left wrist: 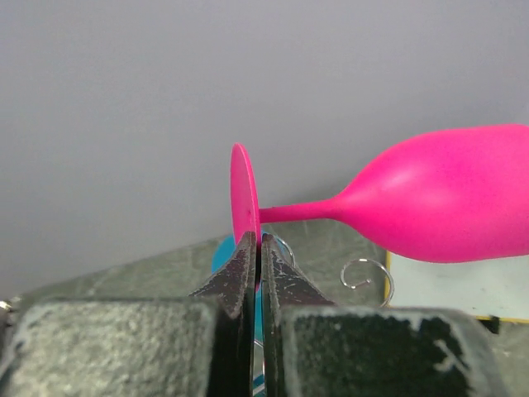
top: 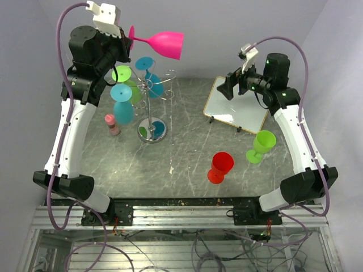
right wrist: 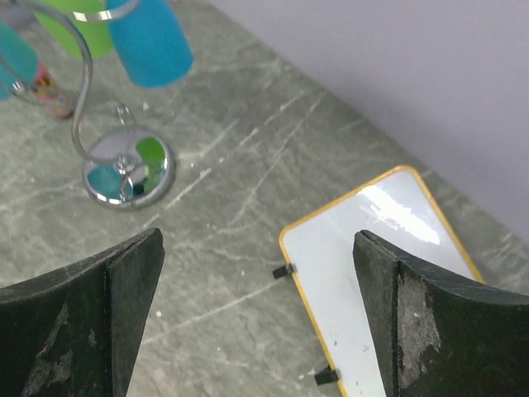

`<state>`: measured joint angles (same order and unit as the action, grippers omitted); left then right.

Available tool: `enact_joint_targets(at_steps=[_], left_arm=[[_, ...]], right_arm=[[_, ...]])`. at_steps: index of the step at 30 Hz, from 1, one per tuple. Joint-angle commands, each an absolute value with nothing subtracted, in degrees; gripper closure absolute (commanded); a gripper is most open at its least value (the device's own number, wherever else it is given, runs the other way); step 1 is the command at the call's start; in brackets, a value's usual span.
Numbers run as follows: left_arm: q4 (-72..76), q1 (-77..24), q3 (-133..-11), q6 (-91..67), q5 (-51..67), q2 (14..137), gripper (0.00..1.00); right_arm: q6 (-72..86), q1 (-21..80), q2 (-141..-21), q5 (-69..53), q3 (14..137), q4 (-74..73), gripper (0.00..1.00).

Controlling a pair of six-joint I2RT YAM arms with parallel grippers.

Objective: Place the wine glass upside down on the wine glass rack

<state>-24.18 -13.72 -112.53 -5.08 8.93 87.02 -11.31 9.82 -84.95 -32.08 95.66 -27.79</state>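
My left gripper (top: 129, 35) is raised high at the back left and is shut on the round foot (left wrist: 245, 194) of a pink wine glass (top: 164, 44). The glass lies horizontal, with its bowl (left wrist: 450, 203) pointing right, above the wine glass rack (top: 150, 93). The rack is a thin silver wire stand on a round shiny base (top: 152, 130). Two blue glasses and a green one (top: 125, 76) hang on it upside down. My right gripper (top: 228, 86) is open and empty over the white board. The rack's base (right wrist: 128, 169) shows in the right wrist view.
A red glass (top: 220, 167) and a green glass (top: 261, 146) stand on the table at the front right. A yellow-edged white board (top: 235, 105) lies at the back right. A small pink bottle (top: 112, 124) stands left of the rack. A grey wall is behind.
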Motion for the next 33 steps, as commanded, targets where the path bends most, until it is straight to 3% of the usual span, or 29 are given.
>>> enact_joint_targets(at_steps=[1,10,33], left_arm=[[-24.56,-18.45,-118.04,6.88,-2.34,87.82,0.93],[-21.56,-22.05,-124.32,19.17,-9.05,94.77,0.93],[-15.75,-34.14,-121.10,43.87,-18.23,101.35,0.93]], right_arm=[[-16.17,9.74,-82.61,-31.97,91.44,-29.07,0.03],[-21.44,9.75,-80.12,-34.90,78.66,-22.58,0.02],[-21.74,9.47,-77.36,-39.28,76.29,-23.76,0.02]])
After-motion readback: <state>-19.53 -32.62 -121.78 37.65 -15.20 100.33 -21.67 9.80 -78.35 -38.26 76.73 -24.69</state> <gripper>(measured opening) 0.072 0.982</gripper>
